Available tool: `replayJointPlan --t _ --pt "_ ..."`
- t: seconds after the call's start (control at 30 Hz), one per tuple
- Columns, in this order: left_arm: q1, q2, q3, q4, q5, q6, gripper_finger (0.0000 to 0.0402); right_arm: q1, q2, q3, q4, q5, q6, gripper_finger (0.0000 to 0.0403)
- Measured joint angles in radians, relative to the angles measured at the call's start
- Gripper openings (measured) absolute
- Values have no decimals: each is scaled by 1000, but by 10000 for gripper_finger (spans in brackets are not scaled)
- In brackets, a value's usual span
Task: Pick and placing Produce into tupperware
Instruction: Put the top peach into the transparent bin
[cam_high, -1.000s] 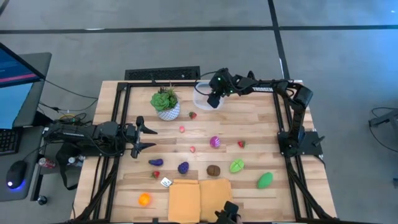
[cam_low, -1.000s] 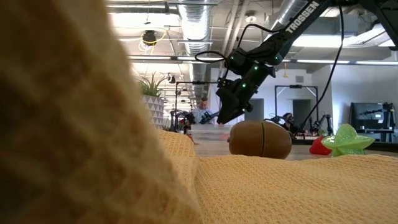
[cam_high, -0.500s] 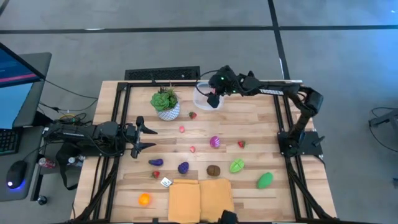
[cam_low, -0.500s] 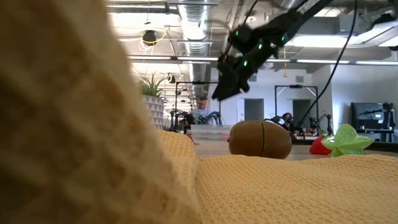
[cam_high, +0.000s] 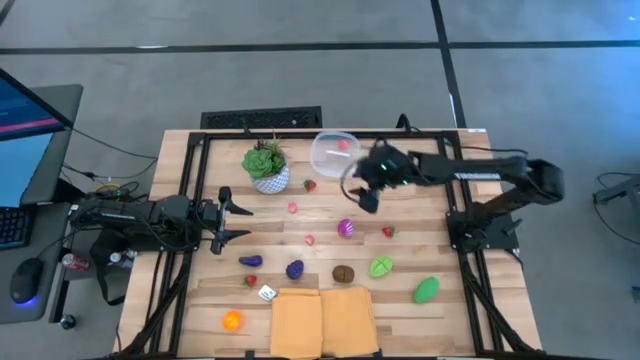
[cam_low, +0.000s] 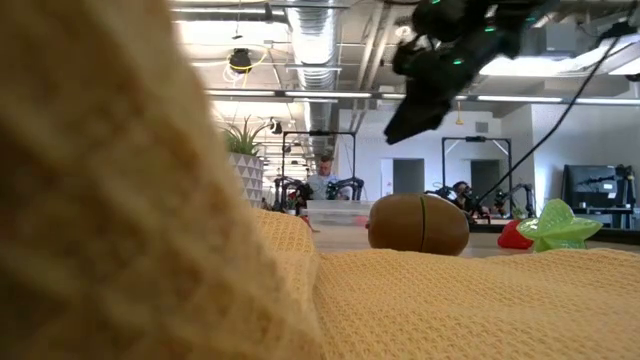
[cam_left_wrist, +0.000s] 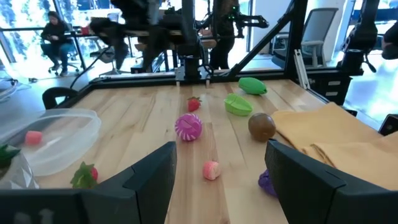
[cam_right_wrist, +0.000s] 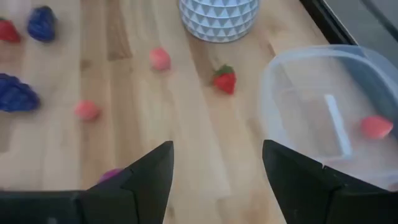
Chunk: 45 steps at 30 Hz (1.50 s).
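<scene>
On a pale wooden table (cam_high: 400, 215) edged by a dark metal frame, the produce lies scattered: a small red strawberry (cam_high: 310, 184) beside the white patterned pot of a leafy green plant (cam_high: 266, 165), a pink piece (cam_high: 292, 208), a magenta round one (cam_high: 346, 228), a little red one (cam_high: 388, 232), two purple pieces (cam_high: 294, 269), a brown oval one (cam_high: 343, 272), a green star-shaped one (cam_high: 380, 266), a larger green one (cam_high: 427, 289) and an orange one (cam_high: 232, 320) near the front corner. A yellow woven cloth (cam_high: 322, 318) covers the front edge and fills most of the low view. The tupperware (cam_high: 334, 154), clear and rounded, sits at the back of the table just beside the plant, with one pink-red piece (cam_high: 343, 144) lying inside it. The right gripper (cam_high: 362, 190) hangs above the boards just in front of the container, raised well off the surface in the low view; its fingers (cam_right_wrist: 149, 180) stand wide apart with nothing between them. The left gripper (cam_high: 237, 221) waits raised at the table's left side, fingers (cam_left_wrist: 152, 180) also spread and empty. Beyond the table is a grey concrete floor, a monitor (cam_high: 25, 120) and mouse on a desk at left, and in the level view an open workshop with ceiling ducts, strip lights, black frames and a seated person (cam_low: 325, 180) far off
</scene>
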Motion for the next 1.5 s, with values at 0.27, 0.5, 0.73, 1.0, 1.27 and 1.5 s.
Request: replayJointPlan --t 0.27,0.5,0.73,1.0,1.27,1.5 --pt "0 0 0 -3 18 26 233 209 -218 -270 274 134 87 270" --pt "-27 97 0 0 64 -94 233 371 -256 -350 352 239 111 270" --pt "-66 295 0 1 29 -236 233 468 -209 -350 424 279 89 270" --pt "-96 472 65 19 22 -302 233 527 -168 -351 432 341 75 270" --pt "-134 627 178 17 22 -309 233 554 -148 -351 432 358 100 270" --pt "-126 680 234 76 -46 -252 233 582 -149 -351 434 358 95 270"
